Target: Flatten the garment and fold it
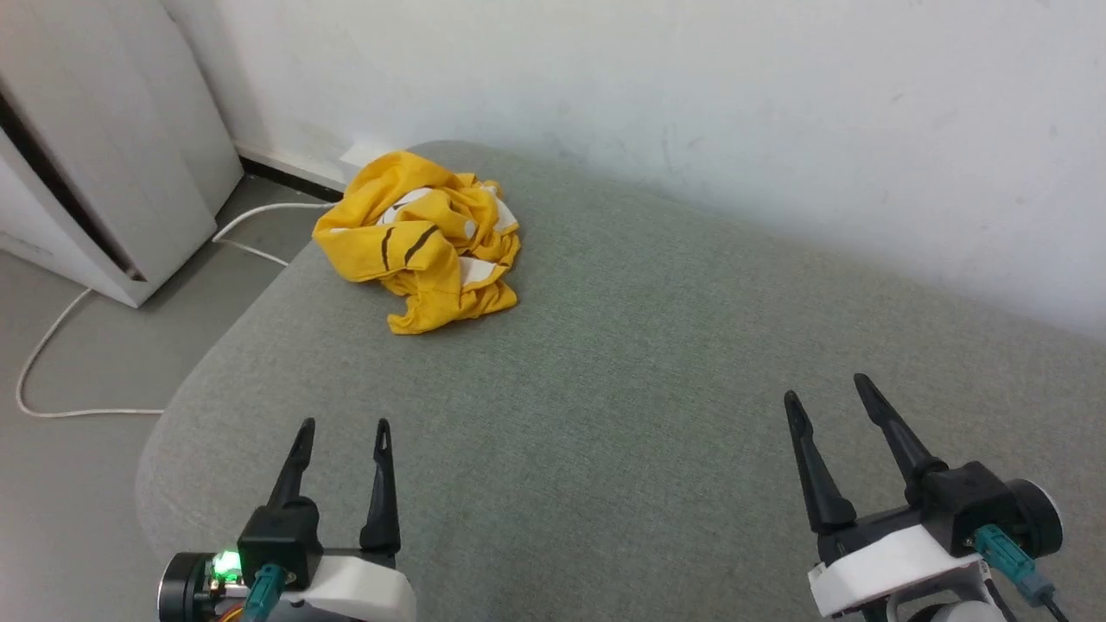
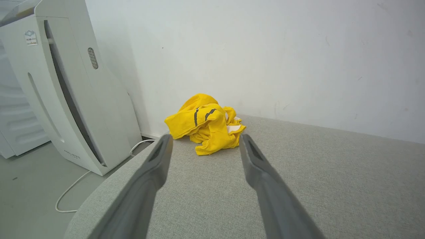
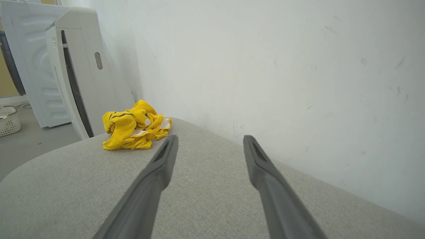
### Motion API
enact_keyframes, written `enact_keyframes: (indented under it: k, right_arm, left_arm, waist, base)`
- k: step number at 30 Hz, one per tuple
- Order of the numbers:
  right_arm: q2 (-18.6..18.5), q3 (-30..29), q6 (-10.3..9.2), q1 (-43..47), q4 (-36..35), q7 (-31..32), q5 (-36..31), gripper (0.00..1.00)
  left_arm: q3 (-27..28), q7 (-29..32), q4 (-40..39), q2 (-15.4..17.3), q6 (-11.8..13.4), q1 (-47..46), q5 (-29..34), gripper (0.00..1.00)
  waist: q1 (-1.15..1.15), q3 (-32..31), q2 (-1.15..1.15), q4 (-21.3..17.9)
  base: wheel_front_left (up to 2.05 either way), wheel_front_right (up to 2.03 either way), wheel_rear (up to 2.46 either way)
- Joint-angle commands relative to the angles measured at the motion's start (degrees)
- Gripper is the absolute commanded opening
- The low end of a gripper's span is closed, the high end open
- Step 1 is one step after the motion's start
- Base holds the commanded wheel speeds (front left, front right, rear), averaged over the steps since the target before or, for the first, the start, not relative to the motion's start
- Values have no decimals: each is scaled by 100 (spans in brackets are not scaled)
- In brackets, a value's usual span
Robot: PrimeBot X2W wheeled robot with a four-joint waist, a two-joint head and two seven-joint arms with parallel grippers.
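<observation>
white appliance (image 1: 112, 173) stands on the floor off to the left of the left jaws, clear of the work area; a white cable (image 1: 52, 337) trails from it across the floor, also left of those jaws and off the grey padded surface (image 1: 605, 363)

left gripper (image 1: 345, 425): jaws spread wide, nothing between them, hovering well above the near edge of the surface. judged a ready posture, opened in advance so it can take cloth without a pause

garment (image 1: 423, 242): a crumpled yellow heap with white patches and short black stripes, lying on the far left corner of the surface. it sits straight ahead of the left jaws, framed between the fingertips in the left wrist view, but well apart from them. from the right jaws it lies ahead and far off to the left. no part is spread or squared, so flattening has not begun; folding is judged some way off

right gripper (image 1: 825, 389): jaws likewise wide apart and empty, over bare surface at the near right, its fingers pointing at the wall (image 1: 691, 104) rather than at the cloth

assessment: the left arm is the better placed for first contact. the heap hides its hems and sleeves, so finding a true edge is the likely difficulty, and its place near the corner risks cloth sliding off
</observation>
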Motion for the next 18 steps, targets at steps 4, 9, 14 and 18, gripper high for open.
enact_keyframes:
  k: [4,9,14,18]
  right_arm:
    - [17,45,-11,50,40,-100,59,100]
    - [18,66,-11,41,52,-159,78,100]
    - [19,82,-11,57,59,-219,90,100]
    - [19,103,-12,57,65,-267,86,100]
  left_arm:
    - [-33,-100,22,24,60,107,-28,100]
    - [-58,-160,35,28,74,119,-34,100]
    - [-85,-220,32,29,98,134,-41,100]
    - [-112,-268,24,27,123,156,-48,100]
  waist:
    - [0,0,0,161]
    - [0,-2,0,282]
    - [0,-9,0,412]
    - [0,9,0,504]
  base:
    - [0,0,0]
    - [0,0,0]
    - [0,0,0]
    - [0,0,0]
